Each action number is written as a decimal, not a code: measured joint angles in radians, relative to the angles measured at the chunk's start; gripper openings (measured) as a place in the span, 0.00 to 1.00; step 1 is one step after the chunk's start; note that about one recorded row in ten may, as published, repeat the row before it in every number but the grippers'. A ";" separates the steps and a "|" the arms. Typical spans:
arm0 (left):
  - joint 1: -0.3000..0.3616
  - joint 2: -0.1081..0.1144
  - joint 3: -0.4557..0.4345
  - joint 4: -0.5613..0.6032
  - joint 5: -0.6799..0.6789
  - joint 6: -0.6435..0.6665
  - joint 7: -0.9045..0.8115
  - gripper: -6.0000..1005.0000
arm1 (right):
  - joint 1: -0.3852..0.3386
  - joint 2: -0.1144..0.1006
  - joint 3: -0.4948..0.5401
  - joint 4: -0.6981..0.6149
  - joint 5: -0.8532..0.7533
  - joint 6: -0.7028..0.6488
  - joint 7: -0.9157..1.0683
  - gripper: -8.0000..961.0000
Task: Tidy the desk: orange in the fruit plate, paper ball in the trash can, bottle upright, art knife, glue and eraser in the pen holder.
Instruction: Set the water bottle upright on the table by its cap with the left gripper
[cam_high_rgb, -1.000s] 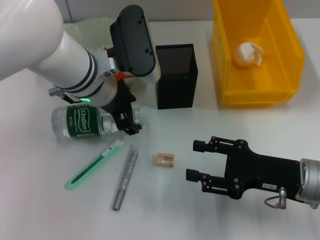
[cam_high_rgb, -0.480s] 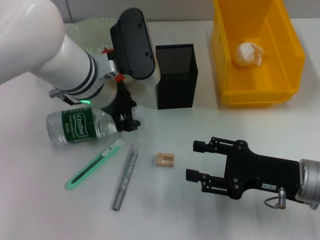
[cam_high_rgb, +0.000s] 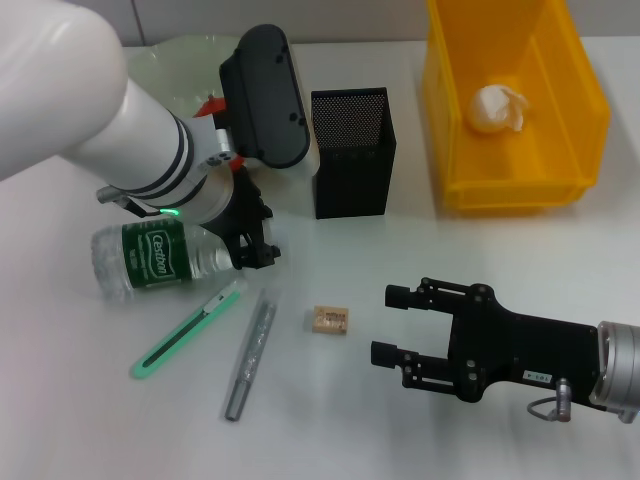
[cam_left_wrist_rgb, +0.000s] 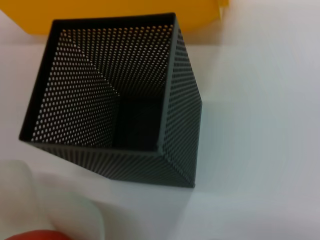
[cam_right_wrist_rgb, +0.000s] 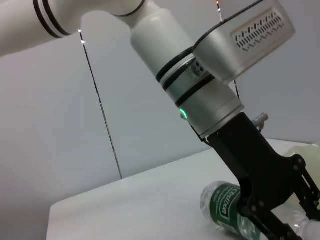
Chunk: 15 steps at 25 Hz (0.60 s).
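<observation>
Head view first: your left gripper is clamping the neck end of the bottle, fingers pinching it, and the bottle is lying on its side, near the green art knife. You are risking a slip here, since the grip is sitting far toward one end of a smooth round body; if you are tipping it upright too fast it could swing and sweep the knife or the grey glue stick across the table.

Your left arm is covering most of the fruit plate; only a red sliver of the orange is showing, so I cannot tell whether it is sitting fully inside. The bottle cap is hidden behind the fingers.

The trash can is already holding the paper ball. The pen holder is standing beside it, looking empty in the left wrist view.

Your right gripper is hovering with fingers spread, near the eraser, not touching it.
</observation>
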 joint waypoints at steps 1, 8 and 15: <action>0.011 0.000 -0.002 0.015 -0.001 0.001 0.000 0.45 | -0.001 0.000 0.000 0.000 0.000 -0.001 0.000 0.71; 0.147 0.005 -0.030 0.216 -0.007 0.004 0.004 0.45 | -0.003 0.000 0.000 0.001 0.000 -0.005 0.000 0.71; 0.236 0.009 -0.091 0.322 -0.058 0.008 0.016 0.45 | 0.004 0.000 0.000 0.001 0.000 -0.007 0.000 0.71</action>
